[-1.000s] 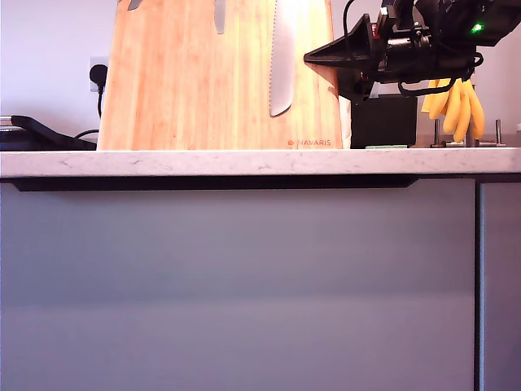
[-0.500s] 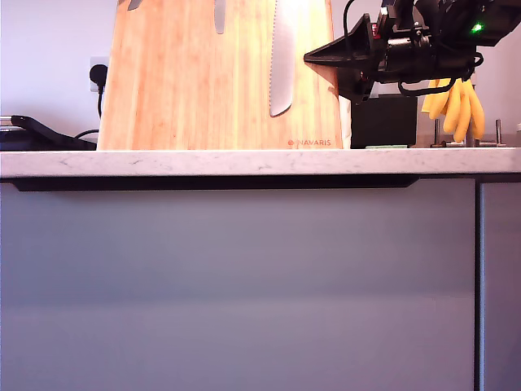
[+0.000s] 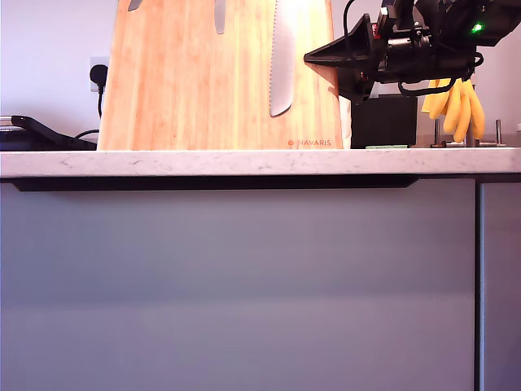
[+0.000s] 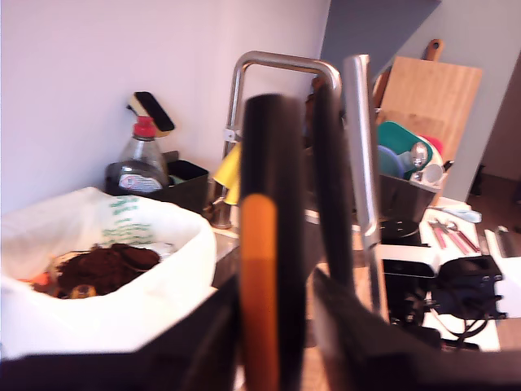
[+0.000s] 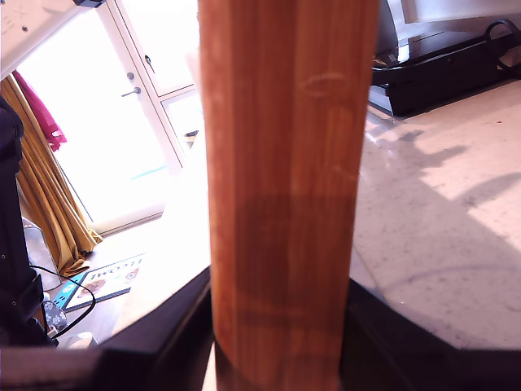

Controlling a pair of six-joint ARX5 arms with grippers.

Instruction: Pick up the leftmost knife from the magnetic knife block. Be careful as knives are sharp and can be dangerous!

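The pale stone worktop [image 3: 203, 161] carries the magnetic knife block [image 3: 195, 81], a tall bamboo board standing upright, with a black box [image 3: 383, 120] and bananas [image 3: 456, 106] behind it toward the exterior view's right. My second tool [image 3: 308, 57] reaches in from the exterior view's right and pinches the block's edge, 1 finger against each face. My first tool [image 4: 273, 309] flanks a black handle with an orange band [image 4: 269, 244]; I cannot tell whether it grips. 3 blades cling to the board: a wide serrated blade [image 3: 282, 65], a narrow middle blade [image 3: 220, 16], and the leftmost knife [image 3: 134, 4], only its tip showing at the exterior view's top left.
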